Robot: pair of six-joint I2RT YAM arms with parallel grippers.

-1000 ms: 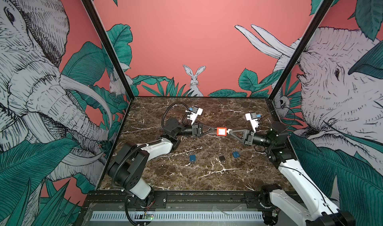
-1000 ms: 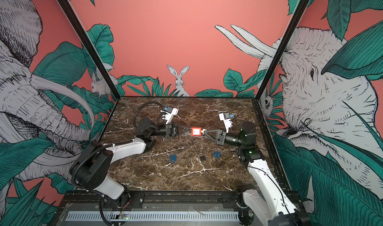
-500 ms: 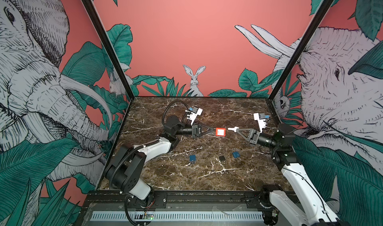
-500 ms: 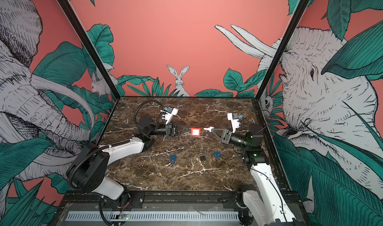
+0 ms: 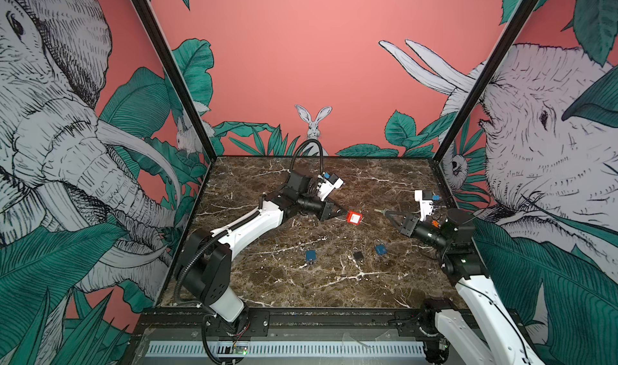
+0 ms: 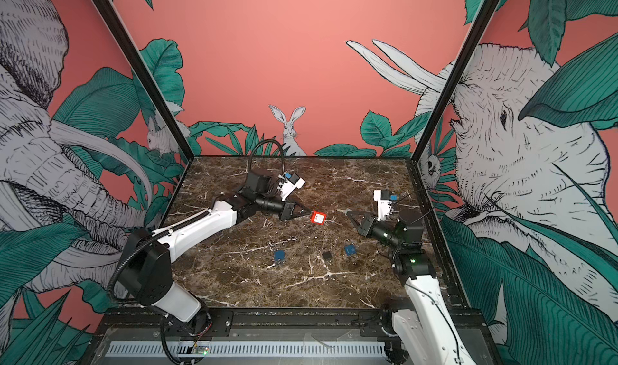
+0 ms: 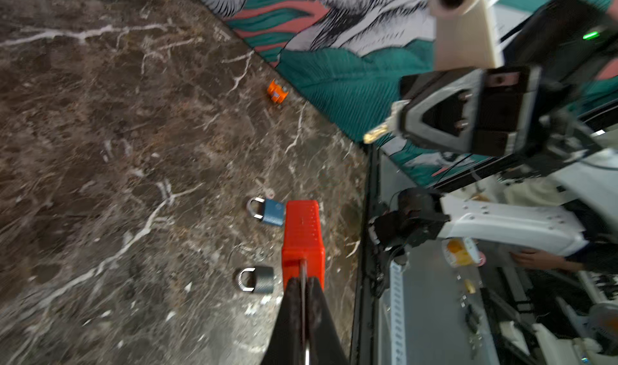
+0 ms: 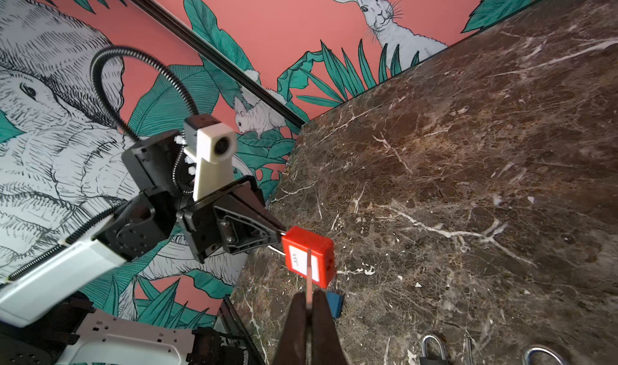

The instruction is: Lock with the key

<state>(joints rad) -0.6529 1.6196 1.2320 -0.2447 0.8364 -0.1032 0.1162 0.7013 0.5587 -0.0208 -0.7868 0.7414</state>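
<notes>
**Red padlock (image 5: 354, 218) (image 6: 318, 218) held above the marble table (image 5: 267, 279) in the left gripper (image 5: 342, 213); key (image 7: 378, 133) in the right gripper (image 5: 385, 212), not inserted.**

The left gripper's jaws were clamped tight on the padlock's metal shackle (image 7: 303, 272), with the red body pointing away from that arm, toward the key. The right gripper's jaws were pinched together on the key's head. The blade pointed at the red padlock, its tip near but apart from it in both top views. Nearer the camera than the red padlock, a blue padlock (image 5: 310, 255), a dark padlock (image 5: 358, 255) and a second blue padlock (image 5: 379, 249) lay on the table, well apart from it.
</notes>
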